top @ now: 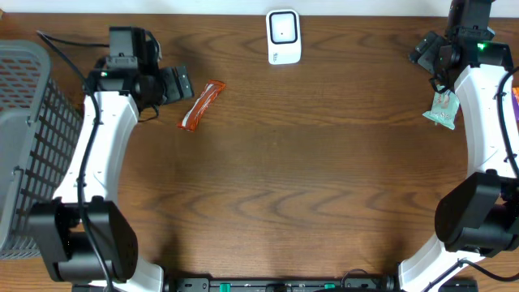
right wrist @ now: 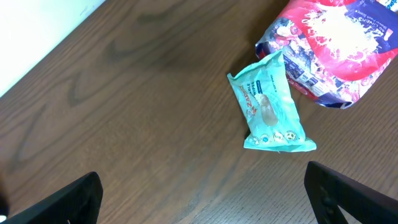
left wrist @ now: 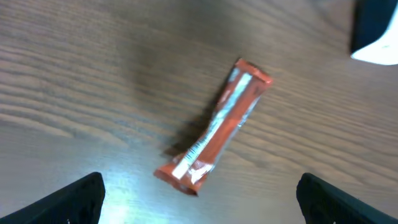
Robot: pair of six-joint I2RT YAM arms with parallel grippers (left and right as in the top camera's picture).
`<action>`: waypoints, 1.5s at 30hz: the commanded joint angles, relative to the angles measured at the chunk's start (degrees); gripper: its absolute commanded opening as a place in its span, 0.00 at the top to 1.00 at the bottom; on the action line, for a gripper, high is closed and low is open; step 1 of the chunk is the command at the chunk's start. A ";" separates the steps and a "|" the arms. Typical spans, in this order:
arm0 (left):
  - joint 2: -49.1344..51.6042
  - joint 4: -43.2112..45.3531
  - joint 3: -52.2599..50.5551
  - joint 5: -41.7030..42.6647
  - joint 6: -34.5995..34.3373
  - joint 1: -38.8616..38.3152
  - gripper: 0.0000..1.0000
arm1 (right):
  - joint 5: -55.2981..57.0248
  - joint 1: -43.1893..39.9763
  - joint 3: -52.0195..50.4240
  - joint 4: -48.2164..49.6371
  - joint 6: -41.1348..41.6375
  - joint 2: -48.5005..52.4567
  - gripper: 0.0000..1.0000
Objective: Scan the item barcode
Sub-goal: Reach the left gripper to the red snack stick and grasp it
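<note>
Both pairs of jaws stand wide and empty, so nothing of the task looks done. The left gripper (top: 177, 83) hangs just beside the orange snack bar (left wrist: 214, 127), which lies flat on the table at far left, well apart from the white scanner (top: 284, 36) at far centre. The right gripper (right wrist: 202, 186) hangs near a teal packet (right wrist: 270, 109) at far right. Grasping, carrying and showing the barcode are all left, I judge
</note>
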 commanded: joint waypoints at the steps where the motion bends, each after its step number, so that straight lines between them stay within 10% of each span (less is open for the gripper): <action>1: 3.72 3.30 -3.13 -1.79 4.11 0.13 0.02 | 0.90 0.02 0.04 -0.09 0.22 0.37 0.01; 3: 5.95 5.03 -3.67 -1.77 4.81 0.13 0.01 | 0.87 0.02 0.04 -0.07 0.22 0.37 0.01; 7: 11.32 8.68 -3.67 0.63 4.74 0.13 0.46 | 0.87 0.02 0.04 -0.07 0.22 0.37 0.01; 13: 16.81 12.76 -3.67 8.09 5.05 0.02 0.46 | 0.87 0.02 0.04 -0.07 0.22 0.37 0.01; 18: 18.60 12.22 -3.67 10.91 5.64 -0.70 0.27 | 0.87 0.02 0.04 -0.07 0.24 0.37 0.01; 31: 18.32 8.50 -3.65 21.59 11.63 -5.73 0.91 | 0.90 0.02 0.04 -0.07 0.24 0.37 0.01; 45: 11.67 6.99 -3.65 17.70 11.63 -5.70 0.92 | 0.87 0.02 0.04 -0.07 0.22 0.37 0.01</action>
